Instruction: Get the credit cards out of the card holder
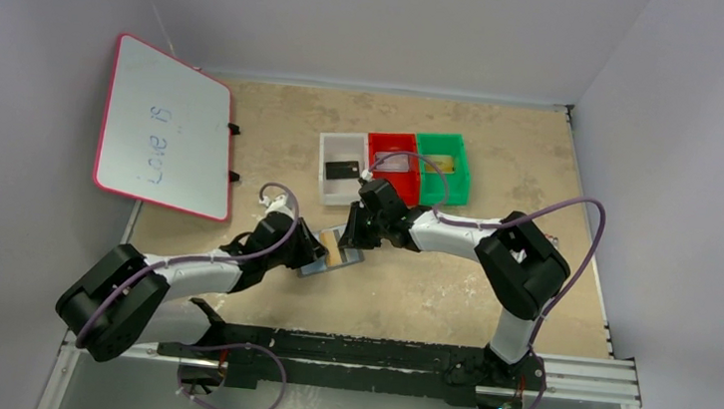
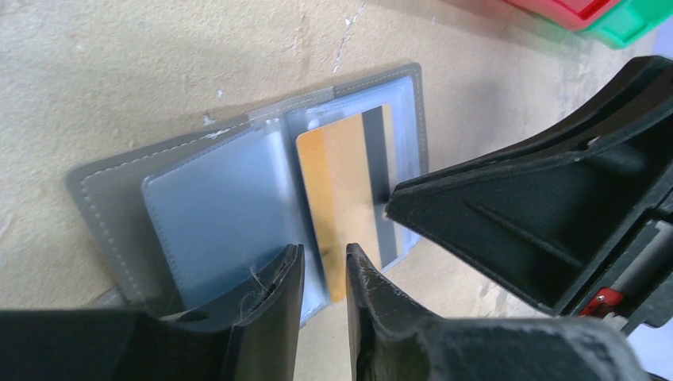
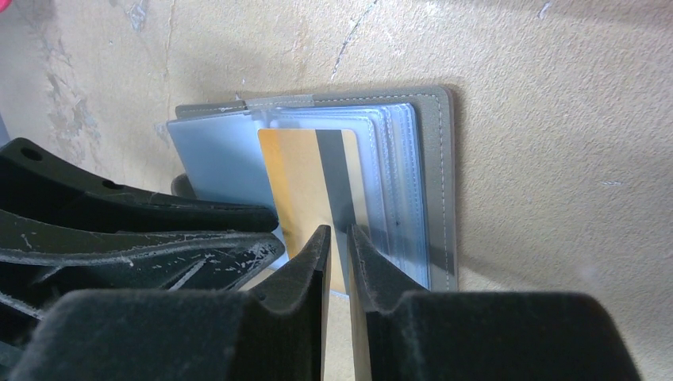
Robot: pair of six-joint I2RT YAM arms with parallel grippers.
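Top view: I see the card holder (image 1: 324, 267) lying open mid-table, near of the white tray (image 1: 325, 166).
Left wrist: grey case, bluish clear pockets, gold card (image 2: 337, 182) in its right half. The left gripper (image 2: 325, 274) is slightly parted and holds nothing.
Right wrist: the right gripper's closed tips are over the gold card.

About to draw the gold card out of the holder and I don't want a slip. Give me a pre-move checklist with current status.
1. card holder open on the table: ok.
2. gold card end past its pocket edge: ok.
3. right gripper at that end, firm hold: not ok.
4. left gripper, jaws slightly apart, pinning the holder: cannot tell.
5. Room between the grippers: crowded, not ok.
6. black card out, in the white tray: ok.
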